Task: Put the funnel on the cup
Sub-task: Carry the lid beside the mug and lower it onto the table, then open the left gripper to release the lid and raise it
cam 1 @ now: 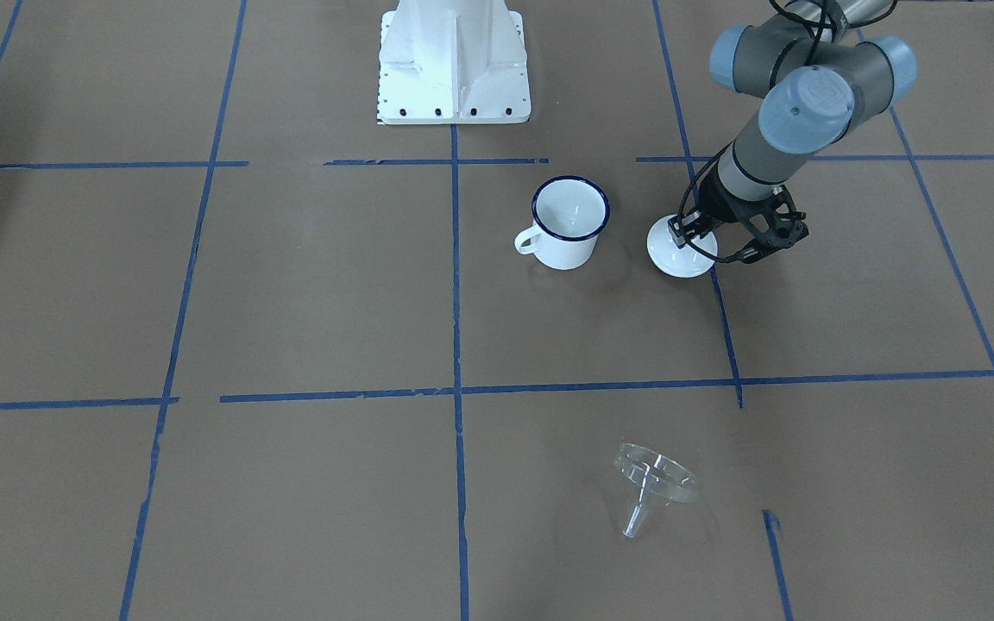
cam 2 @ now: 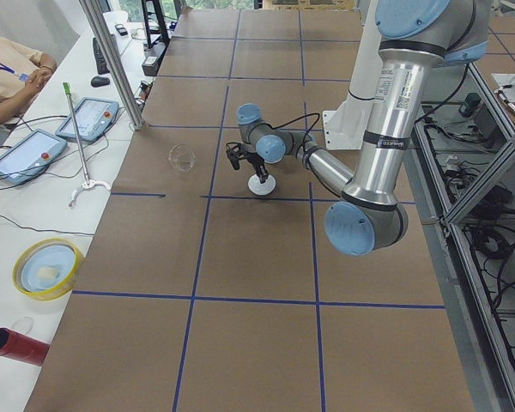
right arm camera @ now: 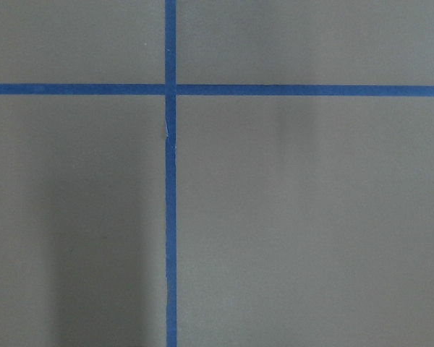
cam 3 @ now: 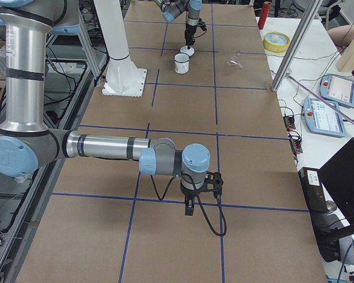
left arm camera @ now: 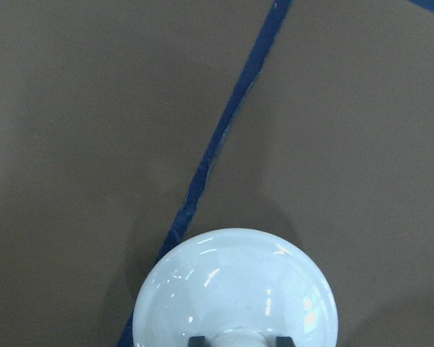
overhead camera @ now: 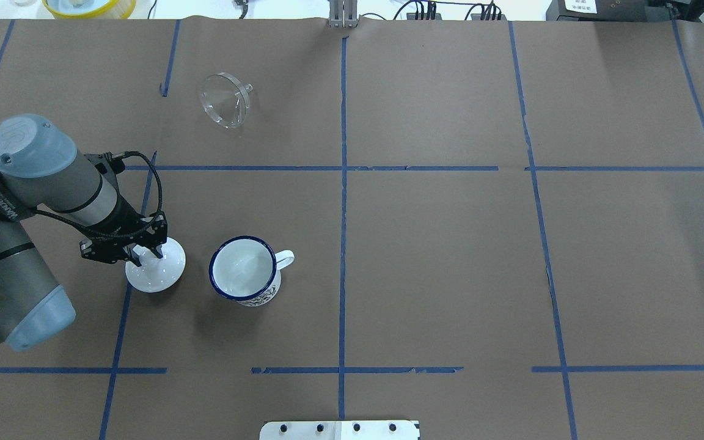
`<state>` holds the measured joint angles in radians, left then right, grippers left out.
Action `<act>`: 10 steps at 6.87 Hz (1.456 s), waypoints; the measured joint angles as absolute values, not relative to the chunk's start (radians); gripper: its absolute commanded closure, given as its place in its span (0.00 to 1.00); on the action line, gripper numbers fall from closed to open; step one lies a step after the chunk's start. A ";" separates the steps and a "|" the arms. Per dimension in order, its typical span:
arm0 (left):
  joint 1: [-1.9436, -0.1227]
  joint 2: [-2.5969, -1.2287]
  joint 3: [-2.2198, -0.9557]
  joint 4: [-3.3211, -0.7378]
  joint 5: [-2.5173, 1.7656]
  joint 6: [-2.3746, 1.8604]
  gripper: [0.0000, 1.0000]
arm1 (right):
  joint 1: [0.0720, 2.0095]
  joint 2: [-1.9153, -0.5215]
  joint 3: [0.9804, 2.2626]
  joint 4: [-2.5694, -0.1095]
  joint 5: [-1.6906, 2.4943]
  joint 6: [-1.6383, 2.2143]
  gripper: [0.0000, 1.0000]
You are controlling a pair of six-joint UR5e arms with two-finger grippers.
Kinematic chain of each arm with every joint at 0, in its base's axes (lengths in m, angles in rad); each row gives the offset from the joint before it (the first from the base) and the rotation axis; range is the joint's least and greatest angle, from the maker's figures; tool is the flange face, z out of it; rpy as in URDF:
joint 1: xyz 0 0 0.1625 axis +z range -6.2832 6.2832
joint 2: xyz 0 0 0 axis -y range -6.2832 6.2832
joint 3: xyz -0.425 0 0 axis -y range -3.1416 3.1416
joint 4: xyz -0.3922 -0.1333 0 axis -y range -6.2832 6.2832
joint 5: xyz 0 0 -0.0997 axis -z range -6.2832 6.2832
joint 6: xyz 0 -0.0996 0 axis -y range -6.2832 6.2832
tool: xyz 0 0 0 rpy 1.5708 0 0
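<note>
Left gripper (overhead camera: 144, 255) is down on the white lid (overhead camera: 165, 274), fingers tight against both sides of its knob. The wrist view cuts off at the fingertips, so only their ends show. Lid is held above the surface (overhead camera: 450, 244), over a blue tape line (overhead camera: 121, 318).

Funnel (overhead camera: 225, 101) lies on its side on the far part of the surface, on the robot's left half, with nothing touching it. It is clear plastic, so the rim and spout read faintly; in the left side view it is barely an outline. It is well apart from the cup (overhead camera: 243, 269).

Cup stands upright, mouth open, looks empty, handle toward the robot's right. Lid is just beside it on the left, not touching.

Right gripper (cam 3: 189, 206) hangs over bare surface near a tape crossing, far from everything. It shows only in the right side view, large and close, and its own wrist view shows no fingers, but it is fully open.
</note>
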<state>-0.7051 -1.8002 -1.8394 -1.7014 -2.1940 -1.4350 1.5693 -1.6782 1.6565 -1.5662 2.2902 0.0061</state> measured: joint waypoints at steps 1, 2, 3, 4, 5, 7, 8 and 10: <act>-0.691 -1.799 -1.836 -1.707 -2.208 -1.440 1.00 | 1.569 -1.678 1.657 -1.566 2.290 0.006 0.00; -0.681 -1.796 -1.832 -1.714 -2.213 -1.445 0.80 | 1.569 -1.678 1.657 -1.566 2.290 0.006 0.00; -0.677 -1.785 -1.831 -1.729 -2.214 -1.447 0.34 | 1.569 -1.678 1.657 -1.566 2.290 0.006 0.00; -0.675 -1.769 -1.830 -1.754 -2.215 -1.447 0.01 | 1.569 -1.678 1.657 -1.566 2.290 0.006 0.00; -0.677 -1.761 -1.836 -1.770 -2.215 -1.447 0.00 | 1.569 -1.678 1.657 -1.566 2.290 0.006 0.00; -0.694 -1.761 -1.892 -1.766 -2.214 -1.444 0.00 | 1.569 -1.678 1.657 -1.566 2.290 0.006 0.00; -0.721 -1.777 -1.914 -1.745 -2.209 -1.440 0.00 | 1.569 -1.678 1.657 -1.566 2.290 0.006 0.00; -0.820 -1.865 -1.888 -1.717 -2.175 -1.417 0.00 | 1.569 -1.678 1.657 -1.566 2.290 0.006 0.00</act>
